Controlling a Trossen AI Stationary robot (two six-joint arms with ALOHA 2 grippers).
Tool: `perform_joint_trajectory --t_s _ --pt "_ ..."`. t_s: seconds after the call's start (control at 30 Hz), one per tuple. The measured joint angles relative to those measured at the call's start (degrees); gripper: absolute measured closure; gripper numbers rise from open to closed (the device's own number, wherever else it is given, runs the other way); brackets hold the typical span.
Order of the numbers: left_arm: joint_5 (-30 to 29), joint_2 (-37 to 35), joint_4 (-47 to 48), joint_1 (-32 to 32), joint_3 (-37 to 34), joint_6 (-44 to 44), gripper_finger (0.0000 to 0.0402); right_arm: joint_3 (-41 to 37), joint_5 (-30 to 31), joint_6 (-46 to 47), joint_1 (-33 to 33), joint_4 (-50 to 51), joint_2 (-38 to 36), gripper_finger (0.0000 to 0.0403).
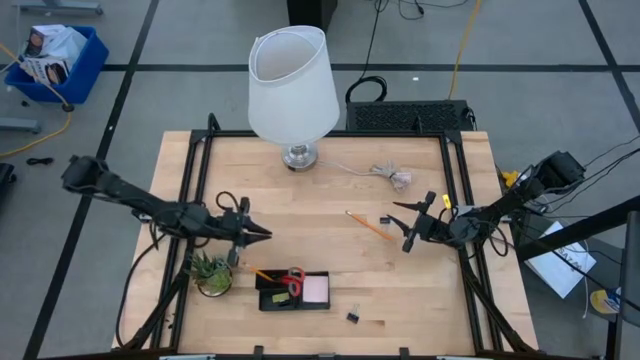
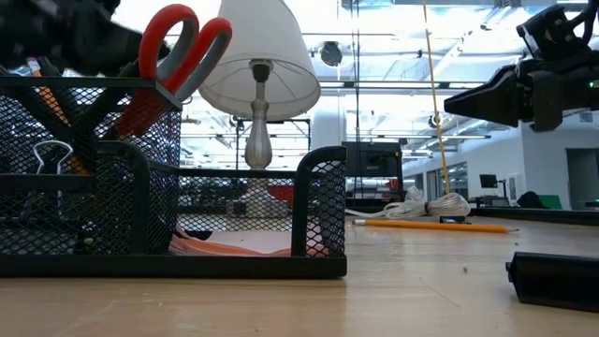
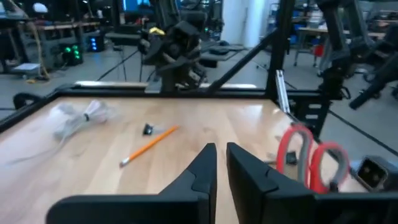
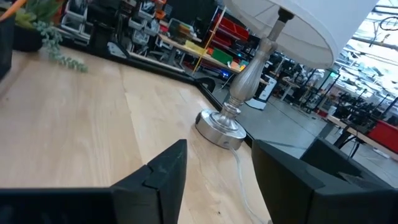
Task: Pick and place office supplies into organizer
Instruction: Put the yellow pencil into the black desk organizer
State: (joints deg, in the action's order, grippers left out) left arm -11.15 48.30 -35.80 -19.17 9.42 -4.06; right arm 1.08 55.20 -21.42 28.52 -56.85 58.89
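In the low view, much of the organizer is cut off at the edge, and its contents are blurred behind the mesh; the scissors, a binder clip, a pencil and a pink pad can be made out. From above, the organizer is seen near the table's 6 o'clock edge, with the scissors and a pink pad inside. The left gripper is held nearly closed and empty, above the table at 11 o'clock of the organizer. The right gripper is held wide and empty. A pencil and a clip lie on open table between the grippers. Another clip lies by the front edge.
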Motion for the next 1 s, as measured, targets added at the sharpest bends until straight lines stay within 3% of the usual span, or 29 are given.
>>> perform_joint_trajectory --t_s 0.27,0.37,0.53,0.77,0.83,1.0 --pt "2.4 -10.6 0.5 0.6 -6.3 1.8 0.0367 0.0 0.0 -0.7 0.0 0.0 0.0 0.0229" --pt "2.2 -14.2 4.2 0.6 -8.0 1.3 0.0361 0.0 0.0 -6.0 -0.8 -1.1 0.0 0.0229" --pt "2.1 -17.5 5.6 0.6 -8.8 1.6 0.0356 0.0 -0.3 -12.6 -0.9 -1.0 0.0 0.0225" --pt "2.1 -20.3 9.1 0.7 -8.8 1.8 0.0361 0.0 -0.2 -12.0 -0.9 -1.5 0.0 0.0229" --pt "2.2 -22.1 9.9 0.8 -8.8 1.5 0.0358 0.0 -2.0 -7.0 -0.9 -1.7 0.0 0.0228" --pt "2.6 -28.1 15.0 0.8 -8.8 0.7 0.0353 0.0 -7.4 22.3 -0.7 -7.6 0.0 0.0227"
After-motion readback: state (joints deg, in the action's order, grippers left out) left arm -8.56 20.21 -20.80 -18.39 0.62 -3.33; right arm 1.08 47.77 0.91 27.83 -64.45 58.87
